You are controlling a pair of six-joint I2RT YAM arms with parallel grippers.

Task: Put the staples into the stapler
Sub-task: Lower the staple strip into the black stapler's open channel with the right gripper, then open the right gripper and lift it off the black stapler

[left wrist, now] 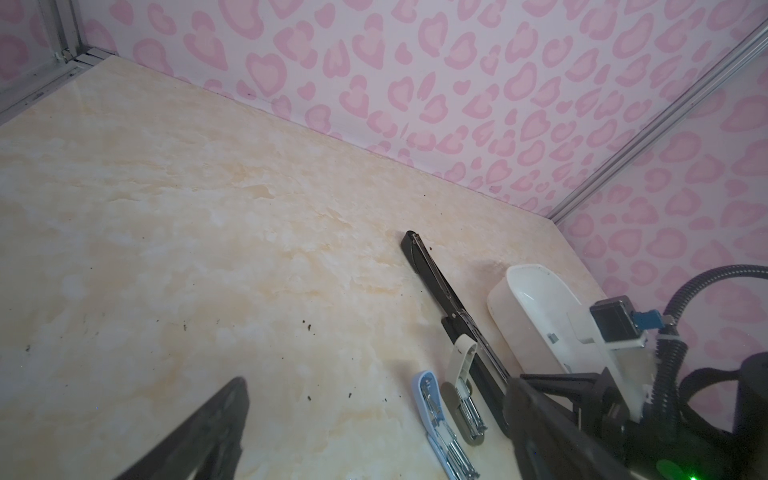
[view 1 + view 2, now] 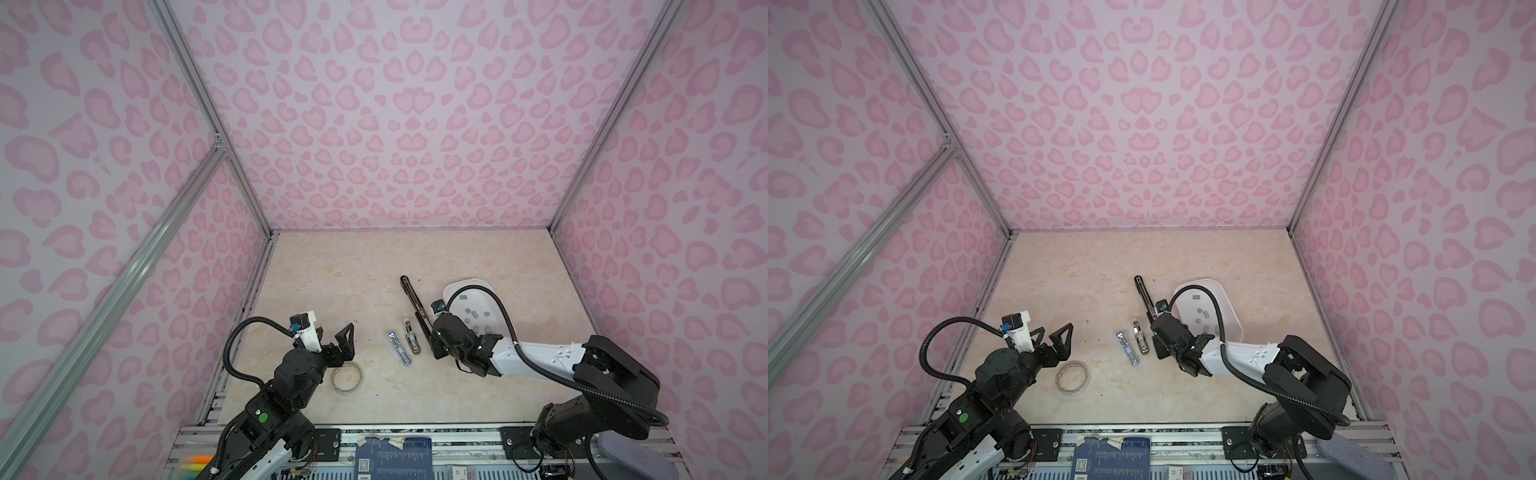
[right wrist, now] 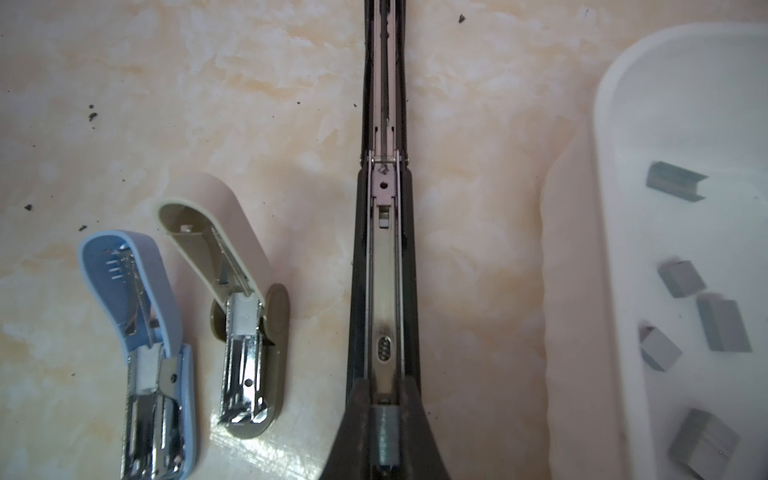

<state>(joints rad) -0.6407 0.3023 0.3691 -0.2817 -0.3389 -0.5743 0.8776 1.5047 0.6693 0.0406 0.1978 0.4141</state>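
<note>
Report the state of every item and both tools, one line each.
Long black stapler: opened out flat, channel exposed.
Small blue stapler: lid swung open.
Small beige stapler: lid swung open.
White plastic tray: holds loose grey staple strips.
Translucent tape roll: lying flat.
Left tool: open, empty.
Right tool: shut on a grey staple strip above the black stapler's channel.

Note grey staple strips [image 3: 725,326] loose in wht tray [image 3: 602,145]; 1 strip [image 3: 384,432] lined up w/ channel of blk stapler [image 3: 384,266], opened flat.
</note>
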